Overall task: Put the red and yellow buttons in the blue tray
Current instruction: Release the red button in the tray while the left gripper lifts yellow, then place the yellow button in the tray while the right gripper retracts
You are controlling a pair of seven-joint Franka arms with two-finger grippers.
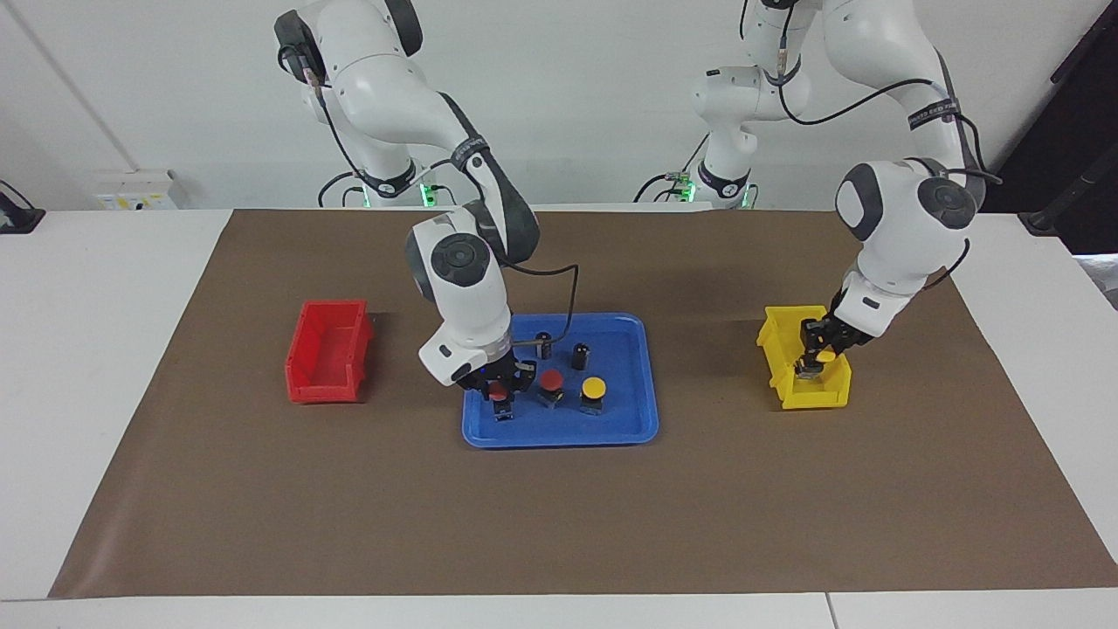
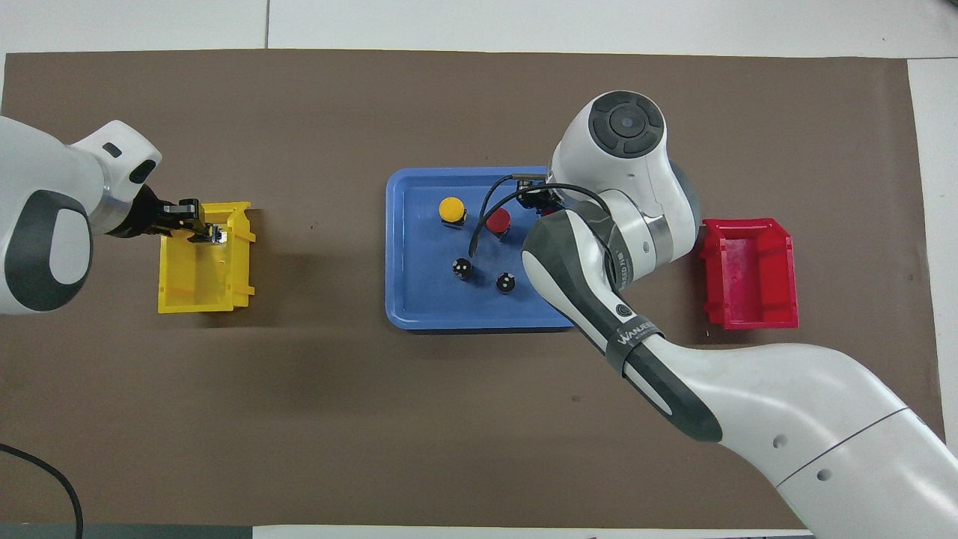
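Right gripper [image 1: 500, 395] is down over the blue tray [image 1: 642, 367], at the corner toward the right arm's end of the table and away from the robots. Its fingers are pinched shut on a red-capped button [image 1: 498, 390], whose dark base sits at or just above the tray floor; can't tell if it's actually touching. In the overhead view the arm covers that button.

Two more buttons are already in the tray: a red button [image 1: 550, 382] just beside the held one, and a yellow button [image 1: 594, 390] next to that, toward the left arm's end. The two dark capless cylinders [image 1: 580, 355] stand in the tray too, nearer the robots than the buttons.

Left gripper [image 1: 815, 353] is at the yellow bin [image 1: 772, 348], at the left arm's end of the table. Its fingers are closed tight on a yellow-capped button [image 1: 824, 355], which is within the bin, around rim height.

The red bin [image 1: 327, 353] sits at the right arm's end of the brown table mat [image 1: 559, 515], well apart from the tray.
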